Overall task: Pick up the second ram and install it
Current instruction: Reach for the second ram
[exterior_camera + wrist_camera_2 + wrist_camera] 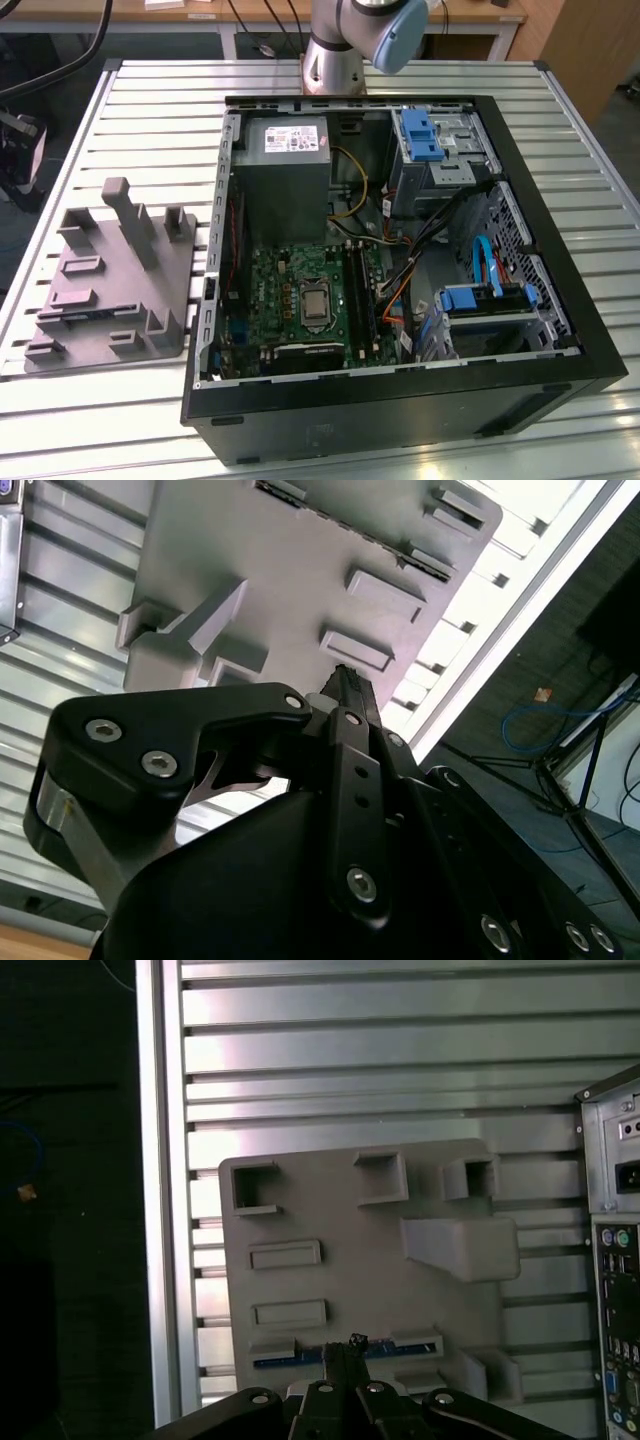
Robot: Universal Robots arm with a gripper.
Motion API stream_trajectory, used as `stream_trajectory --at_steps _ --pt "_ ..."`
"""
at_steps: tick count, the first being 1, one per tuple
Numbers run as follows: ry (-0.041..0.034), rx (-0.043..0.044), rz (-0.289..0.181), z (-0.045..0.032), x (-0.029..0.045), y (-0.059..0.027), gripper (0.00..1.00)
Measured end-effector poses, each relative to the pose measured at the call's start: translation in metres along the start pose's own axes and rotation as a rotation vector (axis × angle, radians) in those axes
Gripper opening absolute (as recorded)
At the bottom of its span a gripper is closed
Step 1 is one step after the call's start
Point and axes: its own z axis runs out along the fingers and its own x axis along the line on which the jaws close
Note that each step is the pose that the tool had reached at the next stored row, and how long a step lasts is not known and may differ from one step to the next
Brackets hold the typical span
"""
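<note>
Grey fixture block [152,296] is set on the slatted table [150,110], at the 9 o'clock side of the open computer case [400,400] in the exterior view. The arm [350,40] is mounted at the case's 12 o'clock.

- The gripper [345,1345] is seen above the fixture block in both wrist views. Its fingers are drawn together, with nothing held between them.
- The second ram [290,1359] is seated edge-up in a fixture slot, well off to the side of the fingertips. There is no contact.
- A motherboard [300,290] is exposed inside the case.
- A white label [295,138] is noted on the power supply [285,190]. Its print cannot be made out.
</note>
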Motion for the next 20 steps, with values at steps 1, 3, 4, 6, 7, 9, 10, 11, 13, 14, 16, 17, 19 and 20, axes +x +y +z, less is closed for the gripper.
stream_trajectory --at_steps 1,3,4,6,7,9,10,11,13,14,16,17,19,20 --pt "0.0000 0.0001 0.000 0.0004 0.0000 -0.0004 0.10" --pt "0.0000 0.0000 0.000 0.0011 -0.0001 -0.0011 0.10" --pt "0.0001 0.0001 0.000 0.0014 -0.0001 -0.0014 0.10" --pt "0.0000 0.0000 0.000 0.0024 -0.0001 -0.0023 0.10" --pt "0.0000 0.0000 0.000 0.0030 -0.0002 -0.0028 0.10" --pt "0.0001 0.0001 0.000 0.0046 -0.0001 -0.0043 0.10" --pt "0.0002 0.0002 0.000 0.0056 -0.0002 -0.0054 0.10" --pt "0.0002 0.0002 0.000 0.0067 -0.0003 -0.0068 0.10" --pt "0.0001 0.0001 0.000 0.0094 -0.0004 -0.0097 0.10" --pt "0.0000 0.0000 0.000 0.0109 -0.0005 -0.0109 0.10" --pt "-0.0001 0.0000 0.000 0.0142 -0.0006 -0.0128 0.10" --pt "0.0000 0.0000 0.000 0.0157 -0.0006 -0.0137 0.10" --pt "0.0001 0.0001 0.000 0.0182 -0.0006 -0.0149 0.10" --pt "0.0000 0.0000 0.000 0.0194 -0.0005 -0.0152 0.10"
